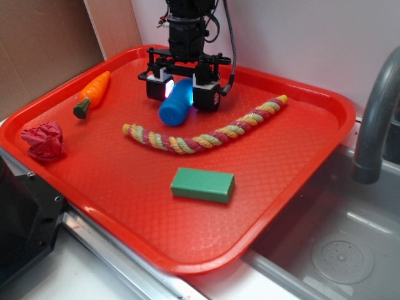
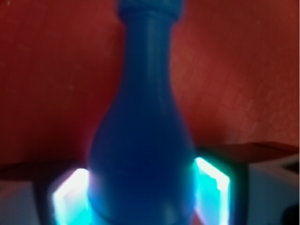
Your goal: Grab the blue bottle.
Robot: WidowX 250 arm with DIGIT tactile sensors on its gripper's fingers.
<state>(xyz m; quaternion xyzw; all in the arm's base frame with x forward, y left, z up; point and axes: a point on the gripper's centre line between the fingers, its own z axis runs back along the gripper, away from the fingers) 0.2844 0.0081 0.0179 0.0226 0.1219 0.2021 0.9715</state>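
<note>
The blue bottle lies at the back of the red tray, its flat round base towards the front. My gripper comes straight down over it, one black finger on each side of the body. In the wrist view the bottle fills the middle, neck pointing away. The glowing pads are at both sides of its wide body, and my gripper is still closing on the bottle. I cannot tell whether the bottle rests on the tray or is raised a little.
An orange toy carrot lies at the tray's back left, and a crumpled red cloth at the left. A striped rope curves just in front of the bottle. A green block sits nearer the front. A sink and grey faucet are on the right.
</note>
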